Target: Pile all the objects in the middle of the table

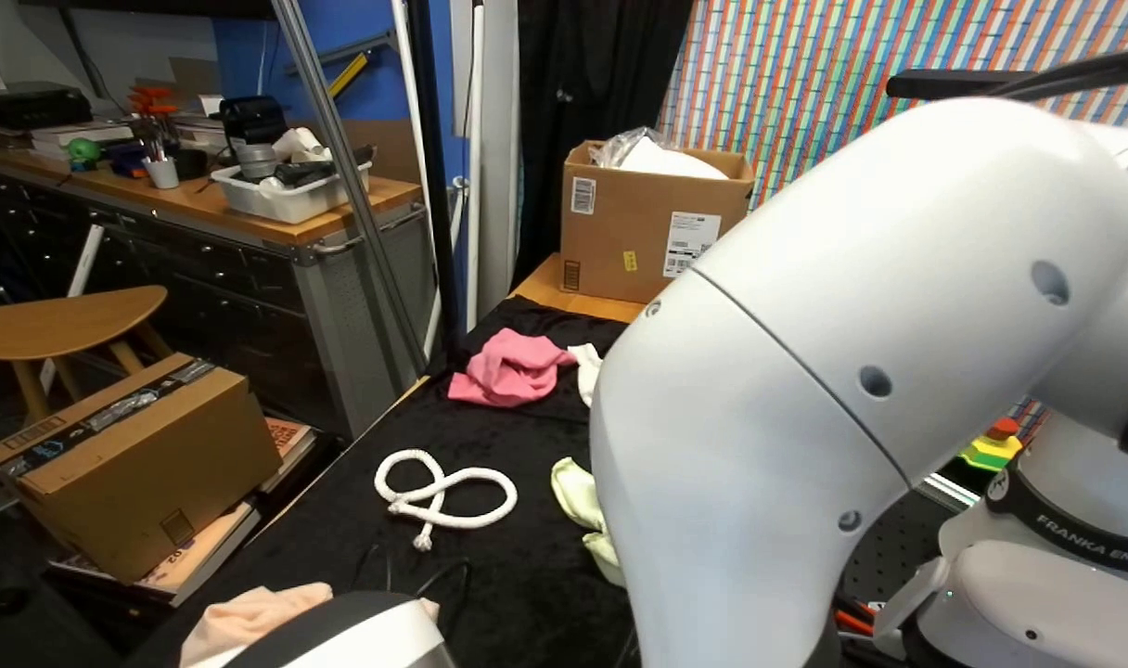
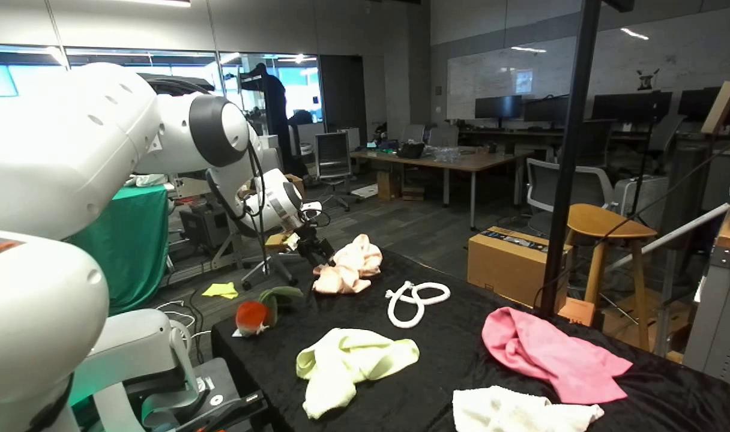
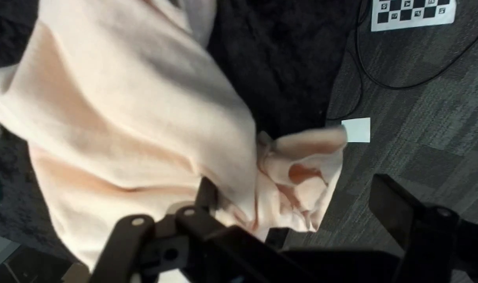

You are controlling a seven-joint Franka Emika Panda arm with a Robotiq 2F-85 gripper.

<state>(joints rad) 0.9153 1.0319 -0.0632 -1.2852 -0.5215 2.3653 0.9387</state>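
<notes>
Peach cloth (image 3: 136,110): sprawled over left and centre of the wrist view, on the black table (image 3: 286,67), a bunched fold right of centre. Gripper (image 3: 296,192) at lower right, fingers (image 3: 394,208) spread wide with that fold between, pinching nothing; contact at the frame-left fingertip unclear. Step judged: the grasp. Go low, straddle the fold, squeeze (a thick bunch should hold better than a thin corner). Table edge passes behind the fold, floor (image 3: 451,157) at right; overhang cannot be told, so lift before moving inward. In an exterior view, the rope (image 2: 420,303) lies just right of the cloth: carry high. Bare top between rope, green cloth (image 2: 353,360) and pink cloth (image 2: 545,354), lower centre, offers drop room.
</notes>
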